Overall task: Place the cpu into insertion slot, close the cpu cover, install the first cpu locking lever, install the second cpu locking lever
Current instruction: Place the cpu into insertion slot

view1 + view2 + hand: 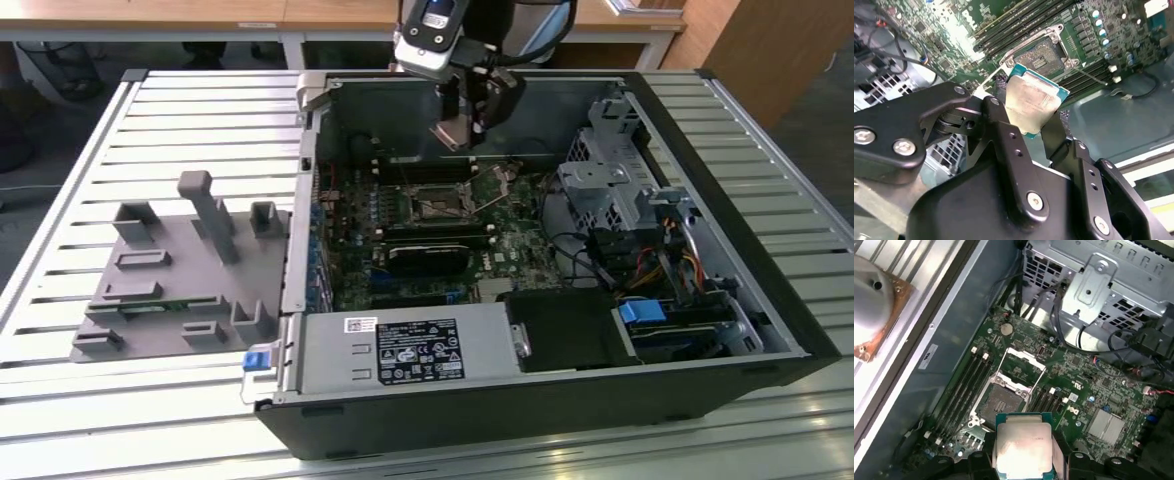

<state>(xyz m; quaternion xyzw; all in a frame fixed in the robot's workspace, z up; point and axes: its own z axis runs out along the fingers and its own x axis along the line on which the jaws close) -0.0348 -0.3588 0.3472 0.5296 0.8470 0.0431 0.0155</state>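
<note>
The end effector (1029, 119) is clenching the cpu (1024, 450) by its edges, hovering above the bare insertion slot (1001, 402) (cpu cover (1024, 355) flipped open) inside the computer case (561, 415).

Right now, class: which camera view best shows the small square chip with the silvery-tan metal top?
First wrist view: the silvery-tan square cpu faces the camera. Second wrist view shows it tilted, partly hidden; exterior view, tiny.

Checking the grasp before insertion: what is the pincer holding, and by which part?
The pincer holds the cpu, clamped by two opposite edges.
</note>
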